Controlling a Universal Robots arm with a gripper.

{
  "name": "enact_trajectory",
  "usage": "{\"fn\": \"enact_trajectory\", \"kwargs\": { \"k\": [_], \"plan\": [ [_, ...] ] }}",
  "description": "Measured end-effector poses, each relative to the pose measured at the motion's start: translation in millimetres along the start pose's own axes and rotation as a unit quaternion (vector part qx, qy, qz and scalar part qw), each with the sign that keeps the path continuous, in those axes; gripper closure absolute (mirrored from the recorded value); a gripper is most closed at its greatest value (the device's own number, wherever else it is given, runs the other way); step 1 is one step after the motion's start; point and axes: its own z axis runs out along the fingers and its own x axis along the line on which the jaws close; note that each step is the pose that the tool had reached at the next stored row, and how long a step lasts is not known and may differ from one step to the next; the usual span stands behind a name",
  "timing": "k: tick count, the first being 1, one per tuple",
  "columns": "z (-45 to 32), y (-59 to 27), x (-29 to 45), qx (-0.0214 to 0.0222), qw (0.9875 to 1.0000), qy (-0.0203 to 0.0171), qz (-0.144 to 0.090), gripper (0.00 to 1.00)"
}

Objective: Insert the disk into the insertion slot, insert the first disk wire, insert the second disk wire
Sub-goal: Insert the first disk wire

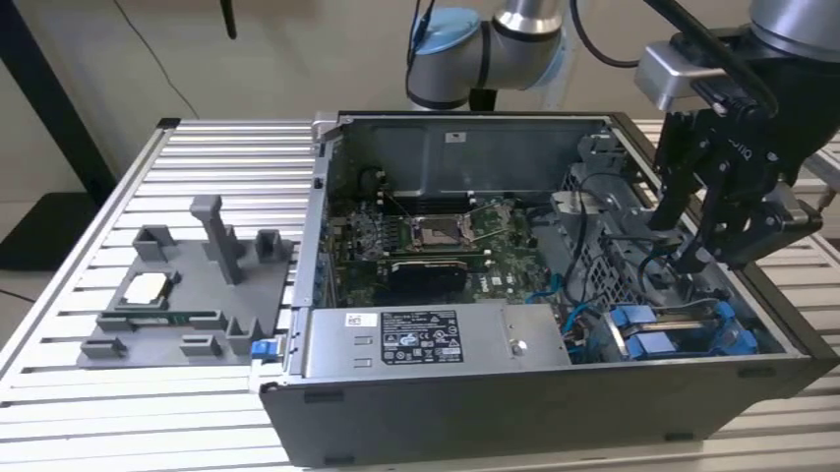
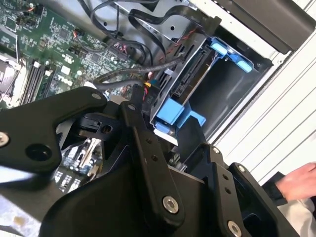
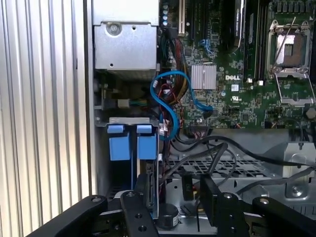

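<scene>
My gripper (image 1: 680, 236) hangs inside the open computer case, at the exterior view's right, just above the insertion slot (image 1: 676, 334) with its bright blue rails. Its fingers stand apart with nothing clamped between them. In the first wrist view the gripper (image 3: 177, 202) is over the metal cage beside two blue tabs (image 3: 132, 145) of the slot. The second wrist view shows the black fingers (image 2: 143, 143) close to a blue carrier bracket (image 2: 174, 114) on the disk (image 2: 190, 74), which sits in the slot with its connector edge bare. Loose black wires (image 2: 133, 74) lie beside that edge.
A grey power supply box (image 1: 434, 339) with a white sticker lies along the case front. The green board and processor socket (image 1: 434, 231) fill the middle. A blue cable (image 3: 170, 98) loops near the slot. A grey fixture (image 1: 184, 295) stands on the slatted table. A hand (image 2: 301, 180) rests outside the case.
</scene>
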Motion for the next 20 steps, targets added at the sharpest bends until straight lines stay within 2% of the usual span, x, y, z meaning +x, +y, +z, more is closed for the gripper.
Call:
{"fn": "enact_trajectory", "kwargs": {
  "k": [7, 9, 10, 11, 12, 14, 15, 16, 17, 20],
  "plan": [
    [5.0, 1.0, -3.3, 0.0043, 1.0000, -0.0009, 0.000, 0.45],
    [5.1, 1.0, -3.3, 0.0044, 1.0000, -0.0017, 0.000, 0.54],
    [5.2, 1.0, -3.3, 0.0044, 1.0000, -0.0023, 0.000, 0.54],
    [5.3, 1.0, -3.3, 0.0044, 1.0000, -0.0035, 0.000, 0.54],
    [5.3, 1.1, -3.3, 0.0044, 1.0000, -0.0053, 0.000, 0.60],
    [5.5, 1.1, -3.4, 0.0043, 1.0000, -0.0080, 0.000, 0.63],
    [5.7, 1.1, -3.4, 0.0043, 1.0000, -0.0085, 0.000, 0.69],
    [6.0, 1.1, -3.3, 0.0043, 0.9999, -0.0091, 0.000, 0.69],
    [6.0, 1.1, -3.3, 0.0043, 0.9999, -0.0096, 0.000, 0.76],
    [6.5, 1.1, -3.3, 0.0043, 0.9999, -0.0113, 0.000, 0.78]
  ]
}}
